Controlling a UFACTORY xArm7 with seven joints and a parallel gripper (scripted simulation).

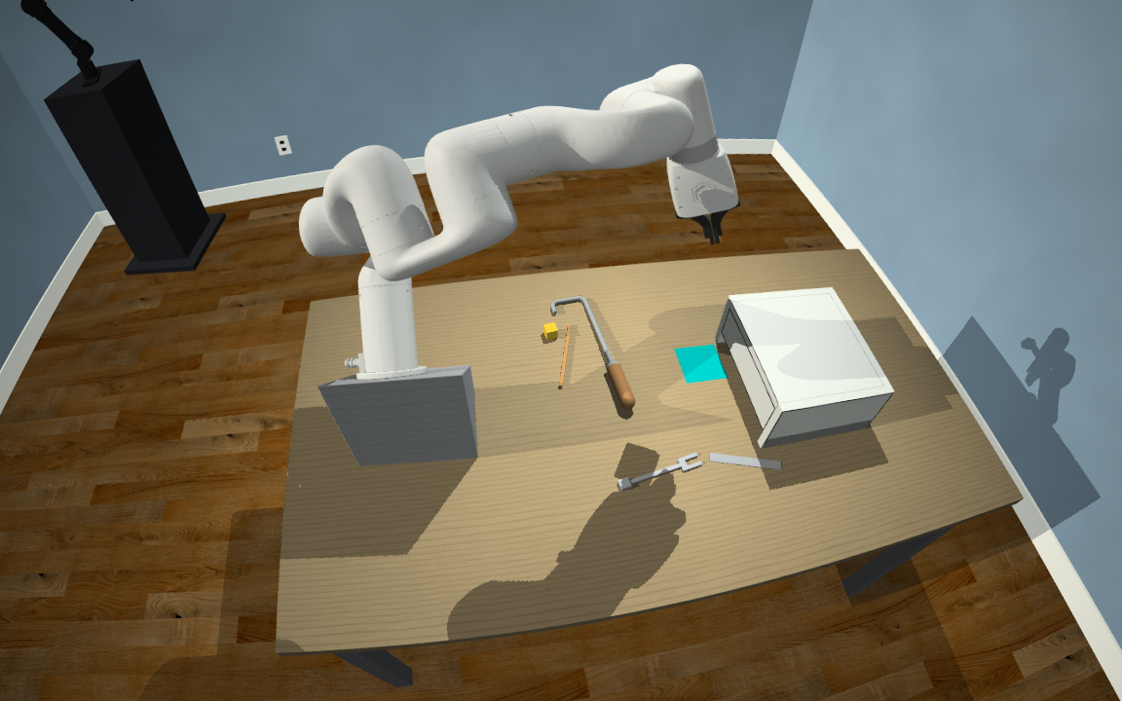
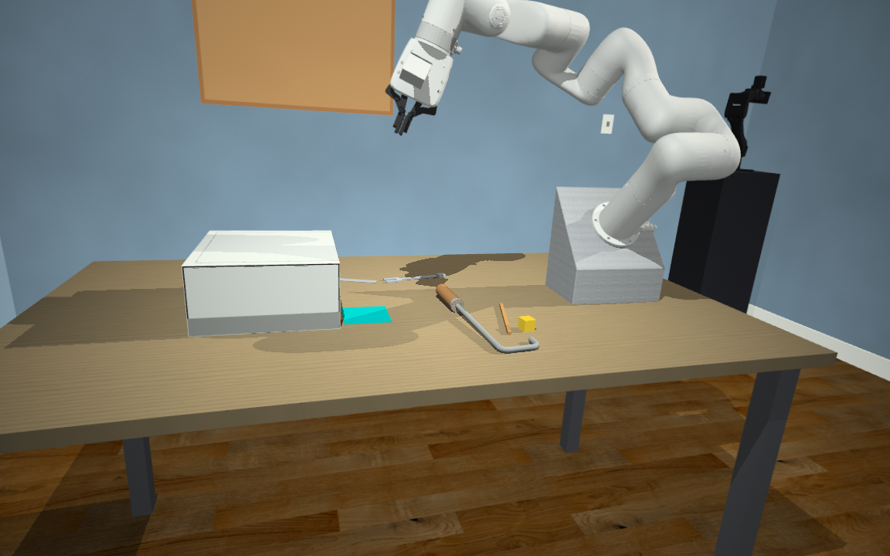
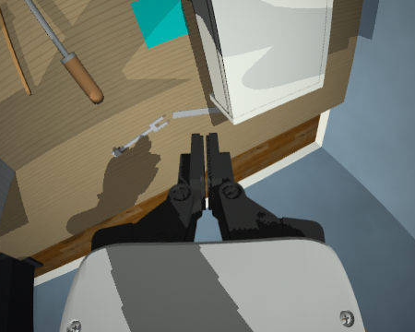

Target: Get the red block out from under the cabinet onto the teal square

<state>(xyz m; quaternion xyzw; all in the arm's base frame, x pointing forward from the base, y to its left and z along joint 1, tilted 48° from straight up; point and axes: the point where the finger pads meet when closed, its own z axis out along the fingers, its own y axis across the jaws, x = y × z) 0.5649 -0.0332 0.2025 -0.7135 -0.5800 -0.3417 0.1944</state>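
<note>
The white cabinet (image 1: 804,361) stands on the right part of the table, with a dark low gap along its side facing the teal square (image 1: 700,363). The red block is hidden; I see it in no view. The teal square lies flat right next to the cabinet's gap, and shows in the exterior view (image 2: 365,315) and the wrist view (image 3: 160,17). My gripper (image 1: 711,230) hangs high above the table, shut and empty, well above the cabinet (image 2: 261,279). It shows in the exterior view (image 2: 403,124) and the wrist view (image 3: 204,144).
A hooked metal rod with a brown handle (image 1: 606,352) lies mid-table. Beside it lie a thin wooden stick (image 1: 563,357) and a small yellow cube (image 1: 550,330). A small fork tool (image 1: 659,473) and a flat grey strip (image 1: 744,460) lie near the front. The grey arm base (image 1: 399,418) stands at the left.
</note>
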